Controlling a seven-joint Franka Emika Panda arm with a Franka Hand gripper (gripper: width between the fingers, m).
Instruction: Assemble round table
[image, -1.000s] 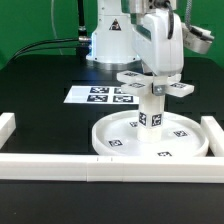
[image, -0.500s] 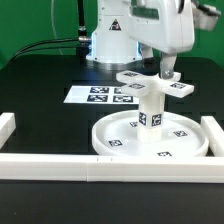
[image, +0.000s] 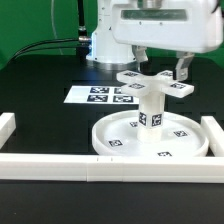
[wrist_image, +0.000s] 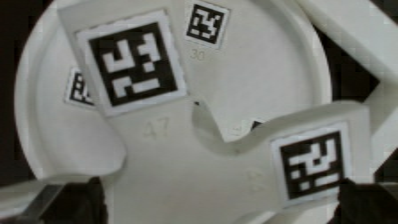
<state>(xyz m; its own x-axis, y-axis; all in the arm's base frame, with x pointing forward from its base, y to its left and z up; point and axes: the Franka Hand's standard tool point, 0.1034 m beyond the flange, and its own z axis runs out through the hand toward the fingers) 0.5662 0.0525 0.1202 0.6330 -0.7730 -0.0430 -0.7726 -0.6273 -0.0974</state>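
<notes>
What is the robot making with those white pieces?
It is building a little round table, upside down. The big round disc lies flat on the black table, against the white rails. The short leg stands upright in the disc's middle, and the cross-shaped foot sits on top of the leg. The gripper hangs just above the foot with its fingers apart, holding nothing. The marker board lies behind.

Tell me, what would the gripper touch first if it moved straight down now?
Probably the cross-shaped foot piece on top of the leg: the gripper hangs just above it, though depth is unclear.
</notes>
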